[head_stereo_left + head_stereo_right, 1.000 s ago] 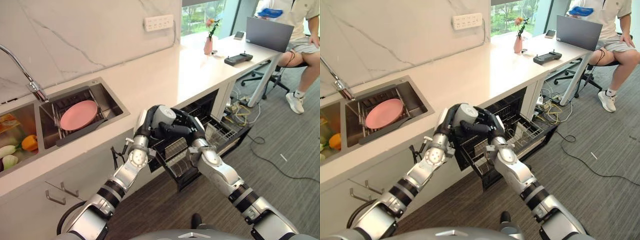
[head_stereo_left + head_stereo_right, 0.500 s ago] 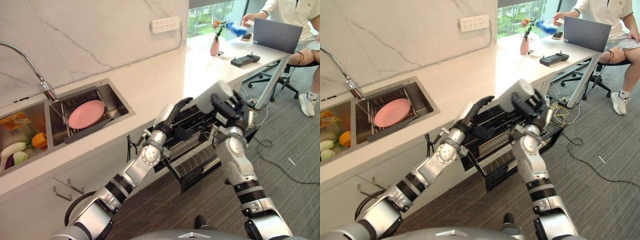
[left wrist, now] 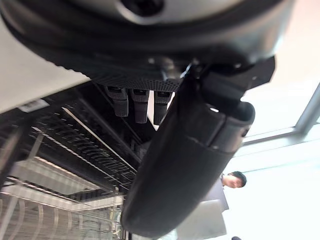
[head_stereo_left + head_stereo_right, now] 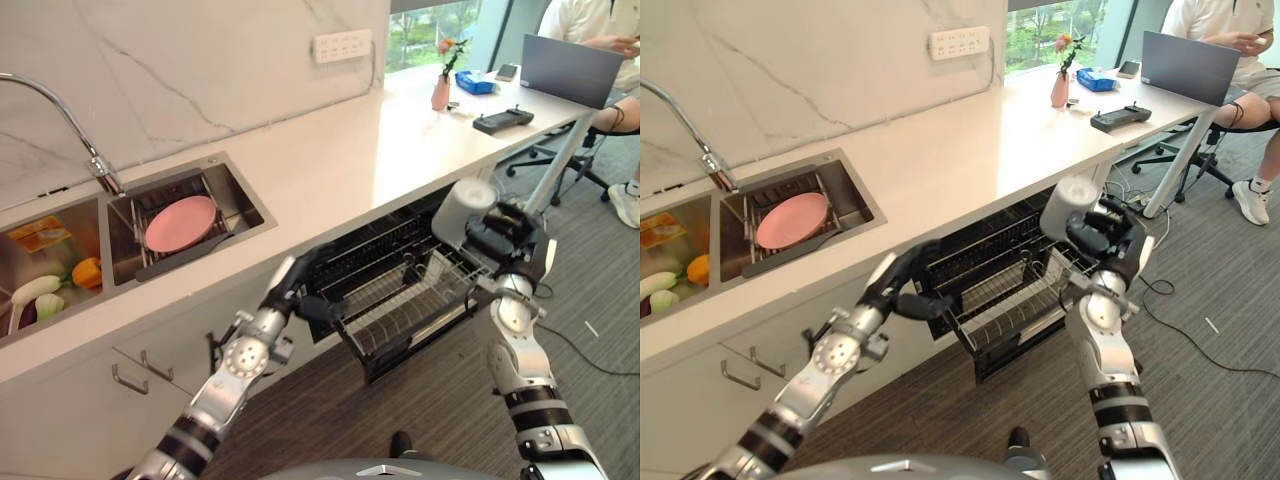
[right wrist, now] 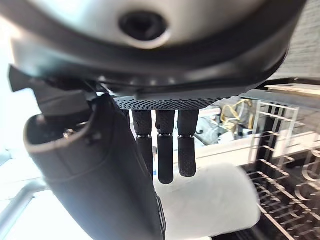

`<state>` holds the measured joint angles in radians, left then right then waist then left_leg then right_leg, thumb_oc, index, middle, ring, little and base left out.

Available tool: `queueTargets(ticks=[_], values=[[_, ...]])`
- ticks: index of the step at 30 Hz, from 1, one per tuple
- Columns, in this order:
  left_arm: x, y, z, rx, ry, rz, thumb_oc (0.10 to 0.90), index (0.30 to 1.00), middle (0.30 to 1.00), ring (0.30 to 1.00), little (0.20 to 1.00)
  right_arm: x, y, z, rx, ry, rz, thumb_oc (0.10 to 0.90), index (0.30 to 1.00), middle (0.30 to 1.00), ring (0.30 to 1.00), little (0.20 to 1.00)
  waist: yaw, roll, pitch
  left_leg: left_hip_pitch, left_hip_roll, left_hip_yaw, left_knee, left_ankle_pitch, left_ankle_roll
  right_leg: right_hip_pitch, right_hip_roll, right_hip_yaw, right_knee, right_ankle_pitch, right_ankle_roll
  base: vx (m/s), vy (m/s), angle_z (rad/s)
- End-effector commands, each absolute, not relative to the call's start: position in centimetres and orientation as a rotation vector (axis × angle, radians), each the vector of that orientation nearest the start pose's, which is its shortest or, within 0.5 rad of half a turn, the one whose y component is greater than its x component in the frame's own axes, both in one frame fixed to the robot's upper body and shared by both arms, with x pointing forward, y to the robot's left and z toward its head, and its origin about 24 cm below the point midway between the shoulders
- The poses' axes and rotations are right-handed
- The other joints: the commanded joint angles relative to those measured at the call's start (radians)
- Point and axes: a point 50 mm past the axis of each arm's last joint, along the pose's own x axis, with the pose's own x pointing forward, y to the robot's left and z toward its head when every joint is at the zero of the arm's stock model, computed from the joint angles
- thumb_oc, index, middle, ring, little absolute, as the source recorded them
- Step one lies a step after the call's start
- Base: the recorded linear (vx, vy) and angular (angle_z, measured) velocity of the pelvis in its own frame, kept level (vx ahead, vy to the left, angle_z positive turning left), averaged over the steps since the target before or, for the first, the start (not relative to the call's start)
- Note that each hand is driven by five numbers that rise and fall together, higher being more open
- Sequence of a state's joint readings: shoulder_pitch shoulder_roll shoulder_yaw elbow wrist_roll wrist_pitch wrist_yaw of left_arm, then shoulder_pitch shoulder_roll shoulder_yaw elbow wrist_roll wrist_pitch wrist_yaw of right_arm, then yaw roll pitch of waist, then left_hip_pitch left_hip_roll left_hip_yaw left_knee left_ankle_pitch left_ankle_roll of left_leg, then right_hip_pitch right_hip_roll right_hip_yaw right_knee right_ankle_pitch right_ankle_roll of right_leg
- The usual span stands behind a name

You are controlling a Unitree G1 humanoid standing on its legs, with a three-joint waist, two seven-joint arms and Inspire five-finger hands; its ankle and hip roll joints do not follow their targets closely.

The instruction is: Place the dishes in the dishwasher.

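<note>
The right hand (image 4: 1102, 236) has its fingers curled round a white cup (image 4: 1070, 205), held high over the pulled-out dishwasher rack (image 4: 1015, 290) so it can go down into the wires. The left hand (image 4: 908, 290) pulls away with loose fingers from the rack's near corner. A pink plate (image 4: 181, 222) waits in the sink (image 4: 245, 195) on the bench (image 4: 340, 160).
</note>
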<state>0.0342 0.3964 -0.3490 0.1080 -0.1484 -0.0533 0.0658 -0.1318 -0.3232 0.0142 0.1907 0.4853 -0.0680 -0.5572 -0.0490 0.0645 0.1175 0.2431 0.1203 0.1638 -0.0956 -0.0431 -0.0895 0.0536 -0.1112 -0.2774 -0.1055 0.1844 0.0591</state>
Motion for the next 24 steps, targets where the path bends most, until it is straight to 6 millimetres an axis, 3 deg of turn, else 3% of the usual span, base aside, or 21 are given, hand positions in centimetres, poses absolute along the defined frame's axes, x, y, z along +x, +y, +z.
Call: queueTargets(ticks=[1, 4, 5, 6, 9, 13, 16, 17, 23, 24], values=[[23.8, 17.5, 2.7, 0.296, 0.053, -0.264, 0.800, 0.900, 0.900, 0.900, 0.900, 28.7, -24.0, 8.2, 0.053, -0.123, -0.458, 0.400, 0.300, 0.300, 0.300, 0.300, 0.037, -0.072, -0.009, -0.039, -0.011, -0.010, 0.018, -0.008, 0.000, 0.092, -0.094, -0.023, 0.028, -0.179, 0.083, 0.00, 0.000, 0.16], [22.8, 18.7, 1.7, 0.318, 0.111, -0.247, 0.800, 0.900, 0.900, 0.900, 0.900, 28.7, -24.0, 6.6, 0.025, -0.052, -0.431, 0.400, 0.300, 0.300, 0.300, 0.300, 0.046, -0.077, -0.005, -0.049, -0.008, -0.015, 0.019, -0.003, -0.001, 0.089, -0.096, -0.032, 0.029, -0.179, 0.083, -0.01, 0.002, 0.10], [22.0, 19.9, 1.0, 0.339, 0.153, -0.227, 0.800, 0.900, 0.900, 0.900, 0.900, 28.5, -23.7, 4.5, -0.002, 0.049, -0.398, 0.400, 0.300, 0.300, 0.300, 0.300, 0.060, -0.080, 0.003, -0.058, -0.007, -0.021, 0.019, 0.000, -0.001, 0.086, -0.097, -0.041, 0.029, -0.178, 0.084, -0.02, 0.005, 0.13], [22.0, 19.9, 1.0, 0.340, 0.154, -0.226, 0.800, 0.900, 0.900, 0.900, 0.900, 28.5, -23.7, 4.5, -0.001, 0.049, -0.396, 0.400, 0.300, 0.300, 0.300, 0.300, 0.059, -0.081, 0.002, -0.059, -0.007, -0.022, 0.019, 0.000, -0.001, 0.086, -0.097, -0.041, 0.028, -0.178, 0.084, -0.02, 0.004, 0.17], [21.2, 20.9, 0.3, 0.389, 0.197, -0.214, 0.800, 0.900, 0.900, 0.900, 0.900, 27.9, -23.3, 1.3, -0.066, 0.198, -0.364, 0.400, 0.300, 0.300, 0.300, 0.300, 0.079, -0.084, 0.016, -0.083, -0.004, -0.038, 0.018, 0.008, -0.004, 0.079, -0.098, -0.060, 0.027, -0.179, 0.085, -0.02, 0.003, 0.20], [20.9, 21.7, -0.4, 0.419, 0.235, -0.198, 0.800, 0.900, 0.900, 0.900, 0.900, 28.0, -24.2, -1.3, -0.206, 0.339, -0.417, 0.400, 0.300, 0.300, 0.300, 0.300, 0.116, -0.082, 0.044, -0.125, 0.007, -0.077, 0.022, 0.020, -0.014, 0.068, -0.095, -0.092, 0.027, -0.183, 0.082, -0.05, -0.018, 0.29], [20.2, 22.4, -1.5, 0.449, 0.293, -0.190, 0.800, 0.900, 0.900, 0.900, 0.900, 28.4, -25.2, -1.7, -0.307, 0.391, -0.442, 0.400, 0.300, 0.300, 0.300, 0.300, 0.128, -0.082, 0.056, -0.149, 0.007, -0.093, 0.025, 0.033, -0.014, 0.057, -0.095, -0.106, 0.026, -0.177, 0.081, -0.04, -0.002, 0.28], [19.4, 23.1, -2.8, 0.474, 0.369, -0.187, 0.800, 0.900, 0.900, 0.900, 0.900, 28.8, -25.7, -1.6, -0.349, 0.407, -0.447, 0.400, 0.300, 0.300, 0.300, 0.300, 0.139, -0.081, 0.071, -0.161, 0.012, -0.097, 0.026, 0.039, -0.016, 0.051, -0.093, -0.110, 0.025, -0.177, 0.080, -0.03, -0.002, 0.09], [16.5, 25.5, -6.3, 0.494, 0.586, -0.131, 0.800, 0.900, 0.900, 0.900, 0.900, 30.6, -26.2, -0.5, -0.334, 0.405, -0.471, 0.400, 0.300, 0.300, 0.300, 0.300, 0.174, -0.063, 0.135, -0.243, 0.032, -0.133, 0.047, 0.066, -0.031, 0.001, -0.084, -0.133, 0.030, -0.176, 0.074, -0.11, -0.036, 0.13], [15.9, 25.9, -6.8, 0.502, 0.622, -0.124, 0.800, 0.900, 0.900, 0.900, 0.900, 30.9, -26.4, -0.2, -0.328, 0.404, -0.478, 0.419, 0.328, 0.328, 0.328, 0.328, 0.181, -0.058, 0.146, -0.255, 0.036, -0.140, 0.048, 0.074, -0.035, -0.008, -0.083, -0.139, 0.032, -0.176, 0.073, -0.12, -0.026, 0.22]])
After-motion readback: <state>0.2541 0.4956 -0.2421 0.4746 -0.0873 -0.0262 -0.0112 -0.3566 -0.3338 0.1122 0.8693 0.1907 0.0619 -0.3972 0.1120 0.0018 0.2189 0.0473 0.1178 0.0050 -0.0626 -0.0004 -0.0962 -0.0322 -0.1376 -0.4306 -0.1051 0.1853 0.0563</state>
